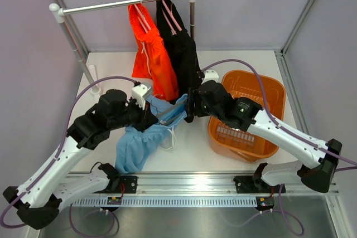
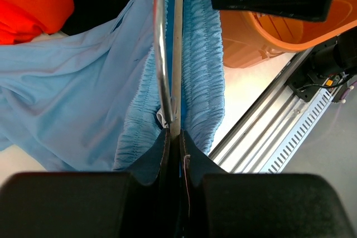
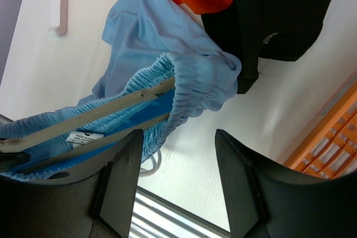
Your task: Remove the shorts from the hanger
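The light blue shorts [image 1: 136,146] hang on a hanger [image 2: 160,54] held low over the table between my two arms. My left gripper [image 1: 152,116] is shut on the hanger's hook and bar, as the left wrist view [image 2: 174,137] shows, with the blue shorts [image 2: 72,98] spread on both sides. My right gripper [image 1: 192,104] is open and empty [image 3: 177,143]; the bunched waistband end of the blue shorts [image 3: 145,48] and the hanger's bars [image 3: 111,101] lie just beyond its left finger. The orange shorts [image 1: 152,54] and black shorts [image 1: 181,54] hang from the rack.
The rack's metal rail [image 1: 122,5] crosses the back on two posts. An orange basket [image 1: 240,149] stands at the right under my right arm and shows in the left wrist view [image 2: 251,43]. An aluminium rail [image 1: 184,185] runs along the near edge.
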{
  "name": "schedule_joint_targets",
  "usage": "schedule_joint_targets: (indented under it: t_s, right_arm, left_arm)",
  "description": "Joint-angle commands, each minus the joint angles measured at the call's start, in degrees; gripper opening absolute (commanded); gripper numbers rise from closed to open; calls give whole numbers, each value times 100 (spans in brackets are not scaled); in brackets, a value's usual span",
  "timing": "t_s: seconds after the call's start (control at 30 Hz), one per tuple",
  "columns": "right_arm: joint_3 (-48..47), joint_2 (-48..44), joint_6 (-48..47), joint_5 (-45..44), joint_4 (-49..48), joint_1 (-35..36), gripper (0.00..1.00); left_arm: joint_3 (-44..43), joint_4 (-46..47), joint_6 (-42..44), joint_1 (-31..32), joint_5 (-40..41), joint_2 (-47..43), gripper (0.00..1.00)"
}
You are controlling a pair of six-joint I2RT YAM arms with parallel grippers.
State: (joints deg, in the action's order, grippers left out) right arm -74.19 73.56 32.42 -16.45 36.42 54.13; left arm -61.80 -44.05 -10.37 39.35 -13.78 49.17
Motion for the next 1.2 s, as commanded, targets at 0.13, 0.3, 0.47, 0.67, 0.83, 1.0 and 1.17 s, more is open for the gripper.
schedule_joint_targets:
  t_s: [0.13,0.3,0.47,0.67,0.83,1.0,1.17]
  right_arm:
    - [-86,158,-26,-113,-48,72,62]
    - [-209,369,-43,-183,-30,72,59]
    - [-350,580,-61,-245,-4,72,54]
    - [-482,581,-122,-859,241,63,21]
    - [-860,633,-201,-1466,751,-156,0]
    - [-895,502,-307,-1318,761,-631,0]
    - [-886,493,-404,-1194,743,-992,0]
  left_arm:
    - [-394,503,79,90,16,23,0]
    - [-385,459,123,143,-11,31,0]
    - [-447,380,149,178,7,5,0]
    - [-491,196,263,196,-11,-65,0]
    - [-456,29,386,204,-81,-170,0]
    - [-412,-130,501,213,-116,-407,0]
    - [-368,-288,633,213,-204,-601,0]
